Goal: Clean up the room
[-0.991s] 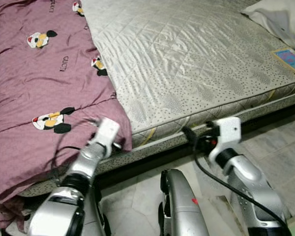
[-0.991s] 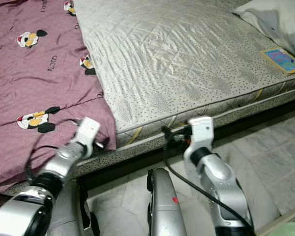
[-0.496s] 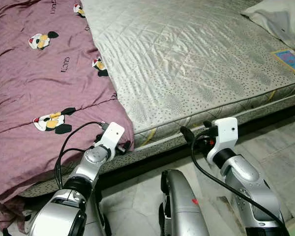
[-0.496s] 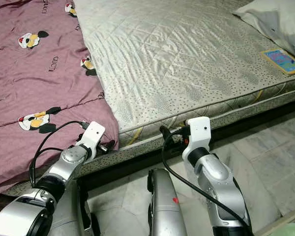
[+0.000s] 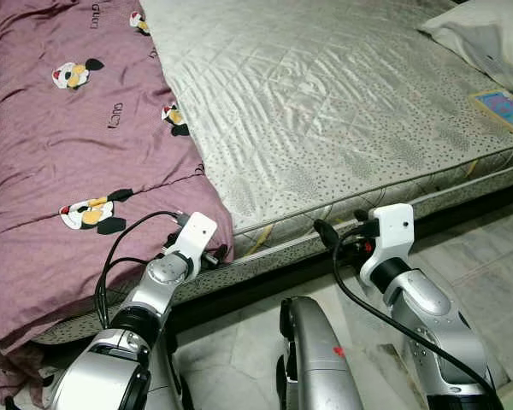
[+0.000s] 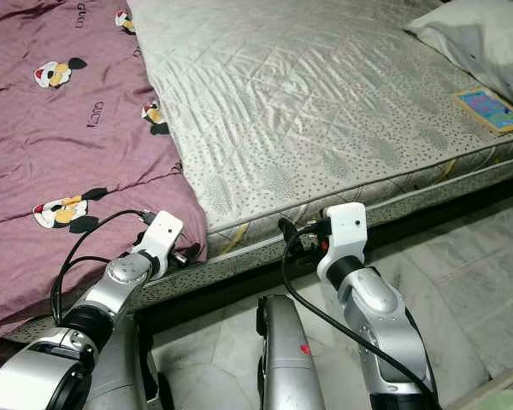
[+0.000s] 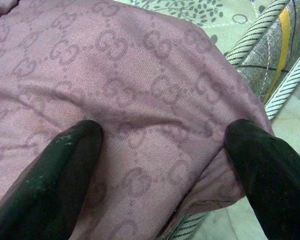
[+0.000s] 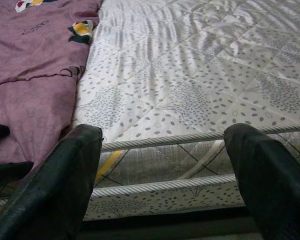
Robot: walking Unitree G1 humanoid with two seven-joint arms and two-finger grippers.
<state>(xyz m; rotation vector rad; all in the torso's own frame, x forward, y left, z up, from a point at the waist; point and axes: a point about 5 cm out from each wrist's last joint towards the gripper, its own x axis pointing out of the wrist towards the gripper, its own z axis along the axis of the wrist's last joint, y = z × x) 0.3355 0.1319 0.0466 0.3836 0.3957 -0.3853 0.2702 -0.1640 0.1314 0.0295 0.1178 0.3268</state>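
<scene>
Nearest me, my left gripper (image 5: 212, 254) sits at the near corner of the purple quilt (image 5: 77, 162), jaws apart with the fabric lying between them, not yet pinched. My right gripper (image 5: 338, 237) hovers before the mattress (image 5: 325, 111) edge, jaws apart, holding nothing. Risk here: closing too shallow and the slippery corner sliding free, or catching the mattress piping underneath. Farther right lie a book (image 5: 503, 107) and a pillow (image 5: 487, 34).

Silver arms (image 5: 427, 307) with white wrist blocks (image 5: 393, 224), looping black cables (image 5: 111, 256), black fingers (image 7: 65, 170).
</scene>
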